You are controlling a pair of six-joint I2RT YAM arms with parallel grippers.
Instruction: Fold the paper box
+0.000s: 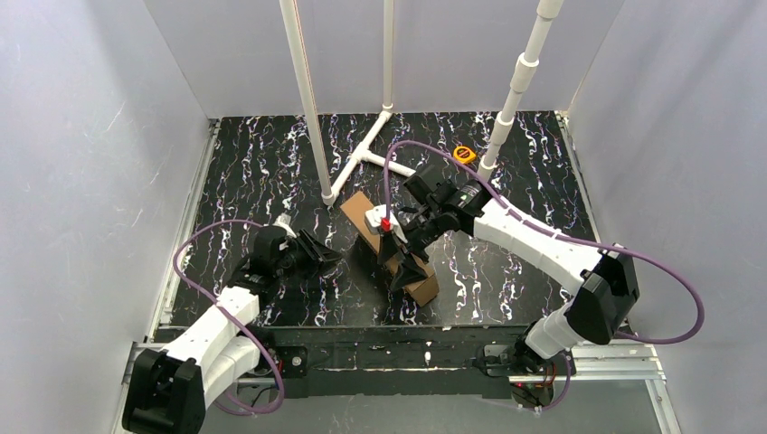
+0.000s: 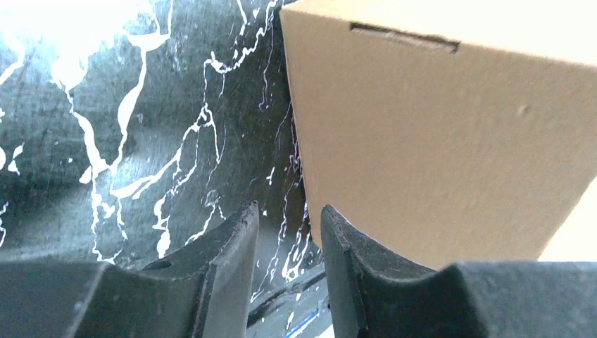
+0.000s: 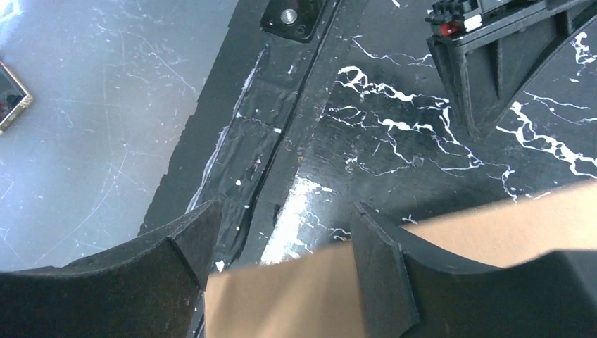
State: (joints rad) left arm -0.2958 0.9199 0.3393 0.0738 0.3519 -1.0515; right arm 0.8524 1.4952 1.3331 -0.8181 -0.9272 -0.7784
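Sitting near the middle of the black, white-veined bench (image 1: 506,271), the paper box (image 1: 359,211) lies slantwise, 1 end pointing toward the white pipe frame (image 1: 362,154) and the other toward the near edge. It is already folded up into a closed brown block. The left wrist view shows a flat cardboard wall (image 2: 436,141) meeting a top panel at a crisp corner, with a narrow slot (image 2: 405,36) cut just below that top edge. The box's inside is not visible from any of the 3 views, so I cannot tell what it holds.

The right gripper (image 1: 405,262) hangs directly over the nearer half of the box. Its 2 fingers are spread wide in its own wrist view (image 3: 281,211), released. The cardboard (image 3: 296,296) runs across below them and on past the right-hand finger (image 3: 380,274), with nothing pinched.

The left gripper (image 1: 321,249) is held above the bench, just beside the box's left side. Its fingers stand a little apart (image 2: 288,211), with only the marbled bench showing through the gap. It grasps nothing, and the box wall is just next to 1 fingertip (image 2: 338,232).

A small yellow round object (image 1: 464,154) rests at the far side of the bench, well apart from the box, beside a pipe foot.
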